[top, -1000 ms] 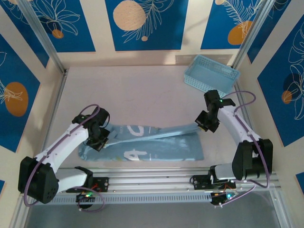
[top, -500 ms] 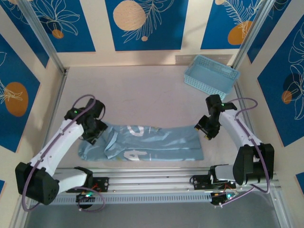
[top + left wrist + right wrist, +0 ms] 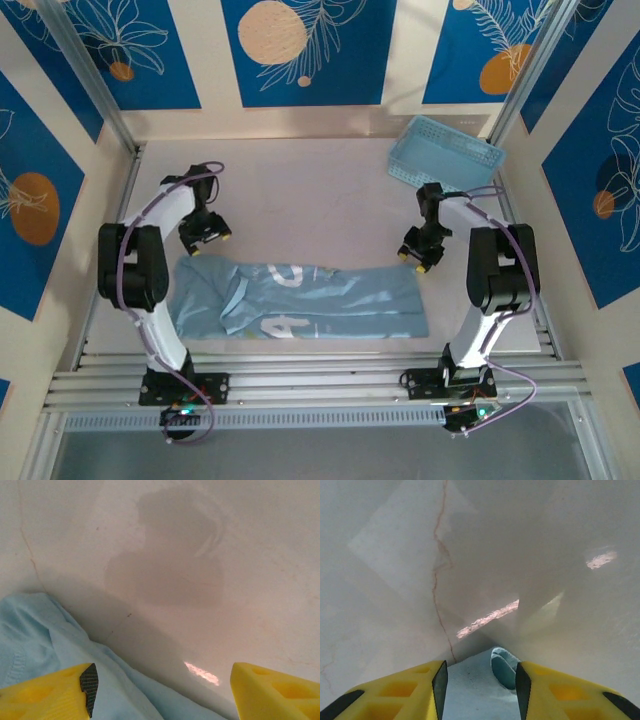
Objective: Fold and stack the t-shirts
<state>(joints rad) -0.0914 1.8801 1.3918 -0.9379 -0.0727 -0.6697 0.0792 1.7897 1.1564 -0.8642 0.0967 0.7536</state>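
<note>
Both parted: left hand [image 3: 207,237], right hand [image 3: 414,259] — overhead reveals t-shirt [image 3: 350,300] lettering [image 3: 287,275], basket [image 3: 440,182].

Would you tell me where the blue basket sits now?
In the top view, the basket sits far right on the table, beyond the right tool.

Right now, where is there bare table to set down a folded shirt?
Far middle of the table, between back wall, basket and t-shirt, is bare. Crowded: the t-shirt's two far corners, where the left tool and right tool hang, open.
</note>
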